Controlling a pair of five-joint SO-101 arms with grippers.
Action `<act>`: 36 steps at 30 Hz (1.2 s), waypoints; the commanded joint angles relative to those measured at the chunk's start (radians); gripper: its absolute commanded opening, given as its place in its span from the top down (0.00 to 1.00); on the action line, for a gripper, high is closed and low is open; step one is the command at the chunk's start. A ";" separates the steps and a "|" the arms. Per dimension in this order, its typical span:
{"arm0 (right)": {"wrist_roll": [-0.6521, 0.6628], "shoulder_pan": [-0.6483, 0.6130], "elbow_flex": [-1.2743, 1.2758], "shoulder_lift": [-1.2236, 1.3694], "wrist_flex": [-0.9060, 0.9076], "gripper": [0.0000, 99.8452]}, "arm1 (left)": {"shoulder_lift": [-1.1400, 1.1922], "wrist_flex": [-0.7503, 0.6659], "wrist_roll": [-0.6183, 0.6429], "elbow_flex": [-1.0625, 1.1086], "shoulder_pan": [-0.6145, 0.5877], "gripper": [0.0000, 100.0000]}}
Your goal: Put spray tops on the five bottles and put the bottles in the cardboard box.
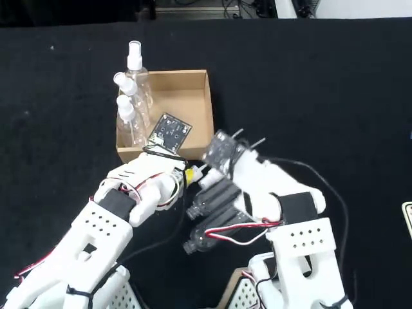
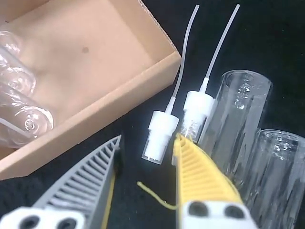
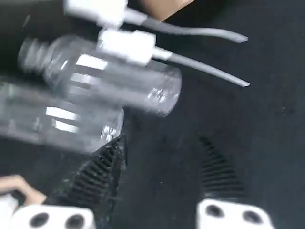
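Three clear bottles [image 1: 132, 103] with white spray tops stand along one side of the cardboard box [image 1: 193, 103]. Just outside the box's near wall [image 2: 95, 119], two loose spray tops [image 2: 159, 136] [image 2: 196, 114] lie side by side, tubes pointing away. Beside them lie two uncapped bottles [image 2: 240, 114] [image 2: 281, 171]. My left gripper [image 2: 147, 139] is open, its yellow finger [image 2: 200, 176] next to the spray tops, nothing held. My right gripper [image 3: 162, 143] is open over bare cloth, close to the lying bottles [image 3: 119, 81] [image 3: 52, 119].
Both arms crowd together near the box's front corner [image 1: 209, 151], partly hiding the loose bottles in the high view. Black cloth [image 1: 322, 90] covers the table, with wide free room to the far right and left. A pale object [image 1: 407, 219] sits at the right edge.
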 commanded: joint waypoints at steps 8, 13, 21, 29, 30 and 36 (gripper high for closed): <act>0.143 -0.014 -0.084 0.202 -0.106 0.79 | -0.009 -0.021 0.011 -0.005 -0.001 0.84; 0.204 -0.014 -0.168 0.325 -0.107 0.79 | -0.009 -0.021 0.011 -0.005 -0.001 0.84; -0.005 -0.014 -0.223 0.377 -0.114 0.79 | -0.011 -0.021 0.012 -0.005 -0.001 0.84; -0.477 -0.012 -0.323 0.360 -0.018 0.79 | -0.015 -0.017 0.012 -0.005 -0.001 0.85; -0.506 -0.012 -0.329 0.360 -0.015 0.79 | -0.018 -0.012 0.012 -0.005 -0.001 0.85; -0.506 -0.012 -0.329 0.358 -0.011 0.80 | -0.092 -0.011 0.012 0.030 0.001 0.85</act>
